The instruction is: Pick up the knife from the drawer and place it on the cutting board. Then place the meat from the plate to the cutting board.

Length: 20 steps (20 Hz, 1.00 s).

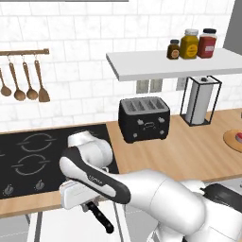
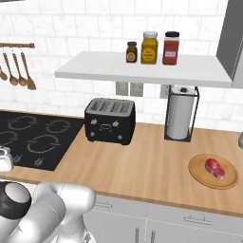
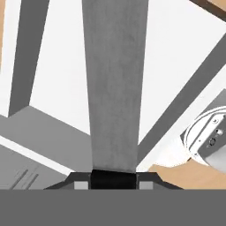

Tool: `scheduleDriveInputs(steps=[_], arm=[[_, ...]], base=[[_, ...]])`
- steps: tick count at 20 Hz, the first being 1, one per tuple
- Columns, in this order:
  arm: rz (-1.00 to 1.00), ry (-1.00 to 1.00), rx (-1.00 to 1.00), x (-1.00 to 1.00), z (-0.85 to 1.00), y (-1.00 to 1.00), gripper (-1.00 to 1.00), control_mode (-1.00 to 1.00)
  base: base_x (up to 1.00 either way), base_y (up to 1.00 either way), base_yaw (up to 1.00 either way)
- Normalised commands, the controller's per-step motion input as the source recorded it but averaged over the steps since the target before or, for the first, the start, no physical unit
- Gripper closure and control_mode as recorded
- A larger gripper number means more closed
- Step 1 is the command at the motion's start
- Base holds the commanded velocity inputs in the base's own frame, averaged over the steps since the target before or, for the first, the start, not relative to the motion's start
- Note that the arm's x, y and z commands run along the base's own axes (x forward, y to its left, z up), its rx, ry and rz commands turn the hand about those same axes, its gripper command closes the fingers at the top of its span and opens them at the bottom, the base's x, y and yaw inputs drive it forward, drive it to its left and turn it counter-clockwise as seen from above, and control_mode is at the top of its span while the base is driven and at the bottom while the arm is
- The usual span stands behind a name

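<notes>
Hand view: pincer [image 3: 113,180] clamped on the knife [image 3: 114,88], blade stretching straight ahead.

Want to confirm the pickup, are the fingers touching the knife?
Touching. In the hand view the knife blade rises straight from between the fingers, which close on its black handle.

Glossy white rounded arm [image 1: 156,194] shells are gleaming, a black band curving along one link, dark joint caps showing, and a boxy white hand [image 1: 78,194] carrying small dark fingers [image 3: 81,184].
</notes>
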Motion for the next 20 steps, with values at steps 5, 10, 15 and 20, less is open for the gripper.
scheduleDriveInputs(steps=[5, 10, 15, 20], arm=[[-0.21, 0.0, 0.04, 0.38, 0.11, -0.36, 1.0, -1.0], [-0.15, 0.0, 0.0, 0.3, 0.01, -0.04, 1.0, -1.0], [0.0, 0.0, 0.0, 0.0, -0.02, 0.0, 1.0, -1.0], [0.0, 0.02, 0.0, 0.17, -0.13, -0.04, 1.0, -1.0]], base=[[0.0, 0.0, 0.0], [0.0, 0.0, 0.0], [0.0, 0.0, 0.0], [0.0, 0.0, 0.0]])
